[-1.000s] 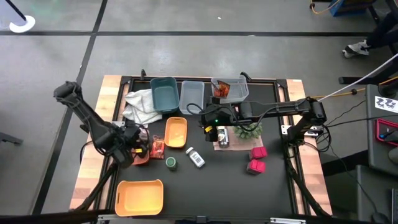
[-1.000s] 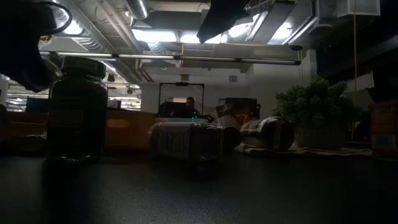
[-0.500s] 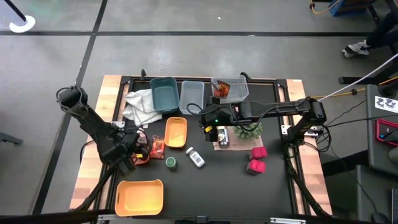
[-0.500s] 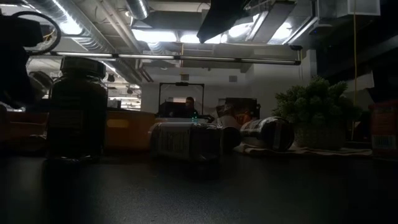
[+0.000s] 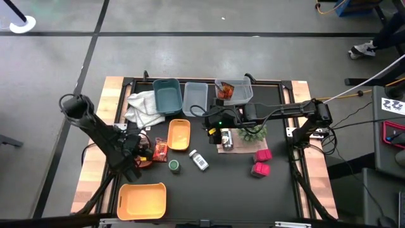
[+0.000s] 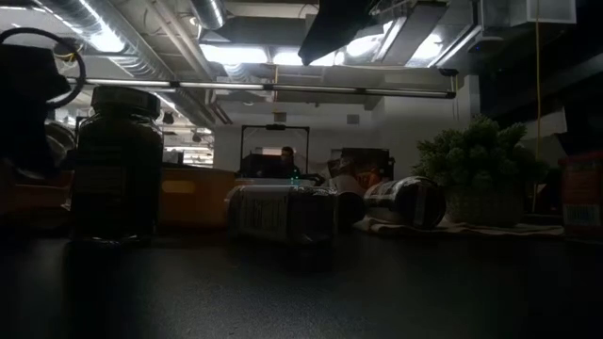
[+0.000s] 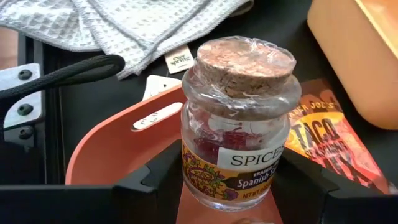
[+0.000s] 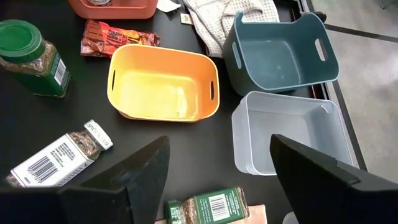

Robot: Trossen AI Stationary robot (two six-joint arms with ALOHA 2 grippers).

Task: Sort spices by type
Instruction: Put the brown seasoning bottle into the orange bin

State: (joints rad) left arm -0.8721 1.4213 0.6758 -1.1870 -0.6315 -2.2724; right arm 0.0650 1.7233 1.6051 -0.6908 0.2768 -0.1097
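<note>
My left gripper [image 7: 235, 186] is at the table's left over a salmon tray [image 7: 118, 149], shut on a cork-stoppered glass saffron jar [image 7: 239, 118]. A red-orange packet [image 7: 323, 140] lies beside the tray. My right gripper [image 8: 217, 186] hangs open above the table's middle. Under it a green-lidded jar [image 8: 208, 205] lies on its side. Another green-lidded jar [image 8: 34, 59] stands upright, and a white labelled bottle [image 8: 59, 155] lies flat. Two magenta boxes [image 5: 261, 161] sit to the right. My left gripper pinches the saffron jar's lower body [image 7: 193, 180] between its two fingers, one on each side. The jar stands upright in the hold, cork on top, above the salmon tray's floor. Whether its base rests on the tray I cannot tell.
A teal bin [image 5: 167, 96], a pale grey bin [image 5: 195, 98] and a clear bin [image 5: 234, 92] with packets line the far edge. A small orange bin [image 5: 179, 134] sits mid-table, a larger one [image 5: 142, 199] near the front. A white towel [image 5: 144, 107] and a spiky plant [image 5: 253, 132] are close by.
My left arm has come down and drawn slightly toward the table's near edge, carrying its gripper lower over the salmon tray. My right arm has kept still.
</note>
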